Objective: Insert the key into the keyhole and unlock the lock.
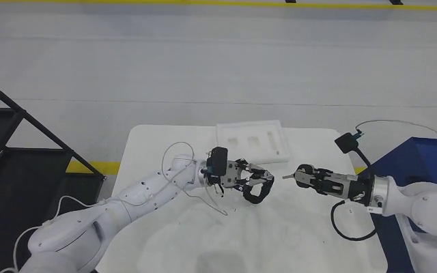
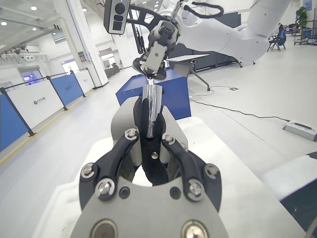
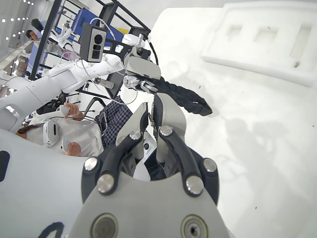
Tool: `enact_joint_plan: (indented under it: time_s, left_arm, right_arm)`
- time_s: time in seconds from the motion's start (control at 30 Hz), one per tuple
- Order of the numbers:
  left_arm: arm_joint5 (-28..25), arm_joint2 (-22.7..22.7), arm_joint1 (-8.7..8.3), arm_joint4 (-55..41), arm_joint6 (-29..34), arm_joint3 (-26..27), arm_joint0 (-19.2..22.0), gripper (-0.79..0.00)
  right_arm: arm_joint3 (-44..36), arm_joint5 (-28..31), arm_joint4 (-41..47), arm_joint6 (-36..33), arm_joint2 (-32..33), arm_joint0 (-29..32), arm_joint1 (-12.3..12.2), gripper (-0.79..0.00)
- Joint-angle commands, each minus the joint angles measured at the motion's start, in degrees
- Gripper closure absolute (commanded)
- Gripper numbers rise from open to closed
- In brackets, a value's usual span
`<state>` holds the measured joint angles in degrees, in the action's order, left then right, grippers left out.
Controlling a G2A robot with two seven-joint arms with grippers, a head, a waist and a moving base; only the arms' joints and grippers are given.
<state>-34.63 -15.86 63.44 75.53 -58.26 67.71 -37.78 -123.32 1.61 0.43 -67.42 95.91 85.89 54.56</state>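
While the lock is clamped by the left tool, the key is pinched by the right tool. It could be deflected by slight misalignment.

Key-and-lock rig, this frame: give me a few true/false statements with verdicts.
1. The left gripper has its fingers closed on the lock. True.
2. The key lies in the foam tray. False: the right gripper holds it, pointed at the lock.
3. The foam tray sits on the table, beyond both grippers. True.
4. The two grippers point away from each other. False: they face each other, tip to tip, over the table.
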Motion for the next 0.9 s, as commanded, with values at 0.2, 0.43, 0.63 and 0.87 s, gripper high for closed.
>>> enact_joint_plan:
  time_s: [0.2,0.43,0.63,0.87]
  left_arm:
    - [8.91,-0.03,4.48,4.55,-1.27,-4.81,-0.29,0.000]
    - [10.53,0.20,8.24,6.75,-2.75,-9.88,0.08,0.000]
    - [12.21,-0.37,10.33,8.33,-3.91,-12.78,-0.15,0.000]
    - [12.49,-1.26,11.76,10.13,-4.62,-14.61,-0.61,0.000]
  right_arm:
    - [-8.46,-5.22,-6.39,5.47,1.84,5.03,-0.21,0.000]
    - [-10.83,-8.26,-11.72,11.25,0.61,8.06,-0.12,0.000]
    - [-11.32,-9.82,-15.51,14.14,-0.63,9.34,-0.11,0.000]
    - [-11.32,-10.73,-17.37,15.89,-2.22,9.87,-0.07,0.000]
